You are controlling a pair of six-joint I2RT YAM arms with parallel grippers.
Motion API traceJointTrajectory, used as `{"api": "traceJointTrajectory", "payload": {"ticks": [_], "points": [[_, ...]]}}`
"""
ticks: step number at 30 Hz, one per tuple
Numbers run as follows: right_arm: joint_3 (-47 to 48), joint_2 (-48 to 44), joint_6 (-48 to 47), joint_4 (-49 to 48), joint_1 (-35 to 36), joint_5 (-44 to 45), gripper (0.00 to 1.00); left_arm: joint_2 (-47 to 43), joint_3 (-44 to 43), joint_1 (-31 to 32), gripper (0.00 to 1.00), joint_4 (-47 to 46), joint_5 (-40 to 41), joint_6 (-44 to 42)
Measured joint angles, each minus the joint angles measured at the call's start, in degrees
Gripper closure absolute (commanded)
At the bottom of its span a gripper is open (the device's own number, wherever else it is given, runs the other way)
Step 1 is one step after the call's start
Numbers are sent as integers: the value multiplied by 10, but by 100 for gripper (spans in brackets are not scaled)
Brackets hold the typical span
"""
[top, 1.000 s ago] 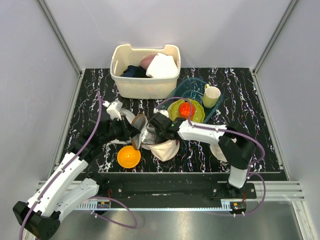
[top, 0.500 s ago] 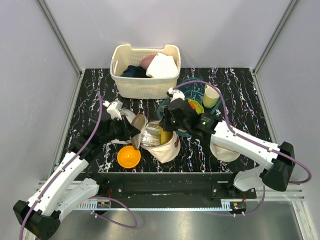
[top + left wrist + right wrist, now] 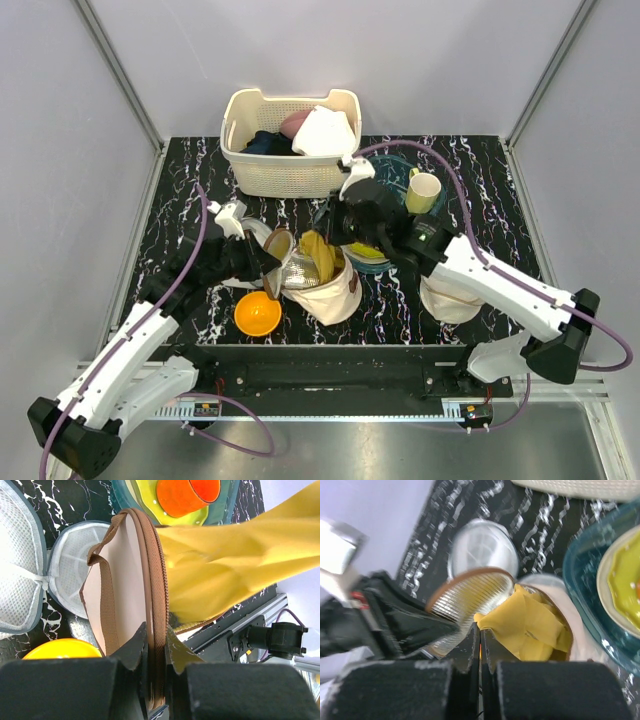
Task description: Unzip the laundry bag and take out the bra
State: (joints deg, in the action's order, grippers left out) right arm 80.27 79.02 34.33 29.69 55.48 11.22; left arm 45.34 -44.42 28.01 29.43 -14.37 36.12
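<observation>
Snag risk: your right gripper [image 3: 479, 630] clenches the bra [image 3: 530, 627], half out of the bag [image 3: 330, 295] near the basket [image 3: 285, 178], left gripper [image 3: 156, 642] clamping the lid [image 3: 125, 580]; pull crooked and it catches the zipper [image 3: 158, 580].

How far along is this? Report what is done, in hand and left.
Done: the laundry bag is unzipped, its lid standing open, with the left gripper shut on the brown zipper rim. In hand: the right gripper is pinching the yellow bra, lifted partly out of the opening. Left: pull the bra fully clear, since its lower end sits inside the bag.
</observation>
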Motion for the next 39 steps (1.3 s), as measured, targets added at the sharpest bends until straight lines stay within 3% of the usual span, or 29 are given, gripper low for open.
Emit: {"api": "traceJointTrajectory", "payload": {"ticks": [13, 25, 32, 37, 39], "points": [[228, 41, -85, -75, -2, 43, 100, 1, 0, 0, 100, 3, 0, -1], [467, 229, -184, -89, -103, 117, 100, -1, -6, 0, 100, 9, -2, -7], [631, 382, -221, -97, -158, 120, 100, -1, -6, 0, 100, 9, -8, -7], [694, 476, -240, -141, -168, 106, 100, -5, -6, 0, 100, 9, -9, -7], [718, 516, -237, -153, -168, 89, 78, -10, -6, 0, 100, 10, -9, -6]]}}
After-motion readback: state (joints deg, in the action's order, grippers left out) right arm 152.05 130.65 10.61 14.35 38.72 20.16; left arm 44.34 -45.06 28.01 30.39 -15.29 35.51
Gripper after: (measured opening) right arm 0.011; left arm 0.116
